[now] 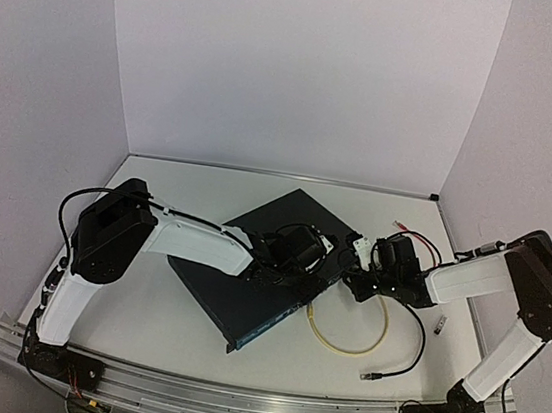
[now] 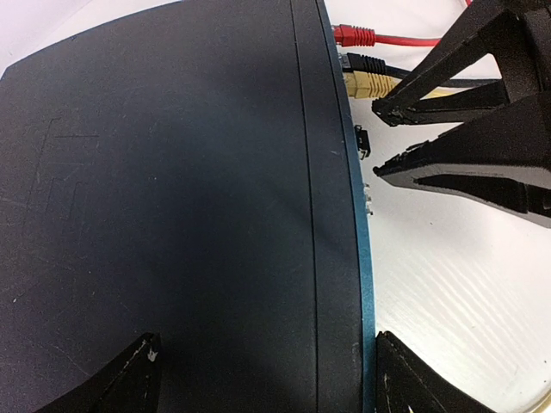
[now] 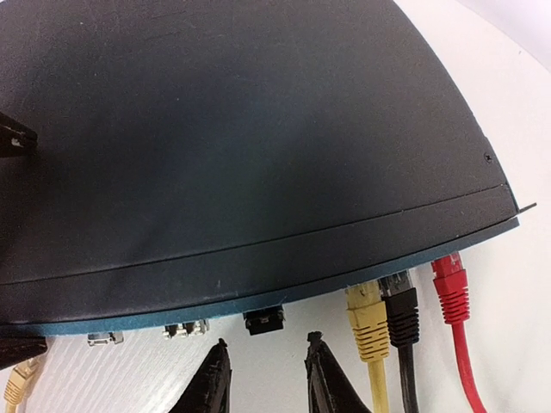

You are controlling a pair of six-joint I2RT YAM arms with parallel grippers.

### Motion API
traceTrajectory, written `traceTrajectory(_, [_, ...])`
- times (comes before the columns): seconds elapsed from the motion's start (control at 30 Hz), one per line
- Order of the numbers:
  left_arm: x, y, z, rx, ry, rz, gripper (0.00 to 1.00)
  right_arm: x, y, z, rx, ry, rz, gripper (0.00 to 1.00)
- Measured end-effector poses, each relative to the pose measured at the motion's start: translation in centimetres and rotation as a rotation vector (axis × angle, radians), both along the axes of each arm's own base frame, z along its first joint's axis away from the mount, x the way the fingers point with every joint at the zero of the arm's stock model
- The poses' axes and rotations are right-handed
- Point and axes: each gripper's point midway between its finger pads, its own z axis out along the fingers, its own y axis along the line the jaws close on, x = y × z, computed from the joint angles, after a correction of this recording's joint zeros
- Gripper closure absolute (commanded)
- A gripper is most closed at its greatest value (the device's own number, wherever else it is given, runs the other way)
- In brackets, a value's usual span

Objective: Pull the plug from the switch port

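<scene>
**Top view.**
- The switch (image 1: 232,300) lies slantwise at mid-table, its port face turned toward your right arm.
- The left gripper (image 1: 322,261) sits over the switch top, near the port edge.
- The right gripper (image 1: 357,283) is just off that edge.
- The table (image 1: 141,321) shows bare room on the near-left side.
- On the right lie a yellow cable loop (image 1: 347,351), a black cable (image 1: 418,350) and a red cable (image 1: 416,231).

**Left wrist view.**
- Your left gripper (image 2: 267,337) has its fingers spread wide and grips nothing. One finger is over the switch (image 2: 172,198) top, the other past the port edge.
- The right gripper (image 2: 377,138) stands close beside the port face, level with the stub plug (image 2: 362,142).

**Right wrist view.**
- Your right gripper (image 3: 268,341) has its fingers a little apart with nothing between them. The tips are just short of the stub plug (image 3: 263,321), which juts from the port face of the switch (image 3: 241,155).
- To the right, beyond a bare strip of port face, sit the yellow connector (image 3: 368,323), black connector (image 3: 403,311) and red connector (image 3: 449,288), side by side.
- To the left are small metal tabs (image 3: 185,328).
</scene>
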Motion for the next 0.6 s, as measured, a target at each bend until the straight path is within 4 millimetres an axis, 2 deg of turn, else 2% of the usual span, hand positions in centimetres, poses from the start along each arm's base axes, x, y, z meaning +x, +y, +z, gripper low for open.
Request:
traceTrajectory(0.23, [0.03,0.00,-0.07,0.005,0.002,0.001,0.17,0.01,0.32,-0.06,0.009,0.007,0.011,0.74])
traceTrajectory(0.6, [0.05,-0.02,-0.08,0.011,0.006,0.002,0.17,0.62,0.86,-0.28,0.013,0.012,0.017,0.82])
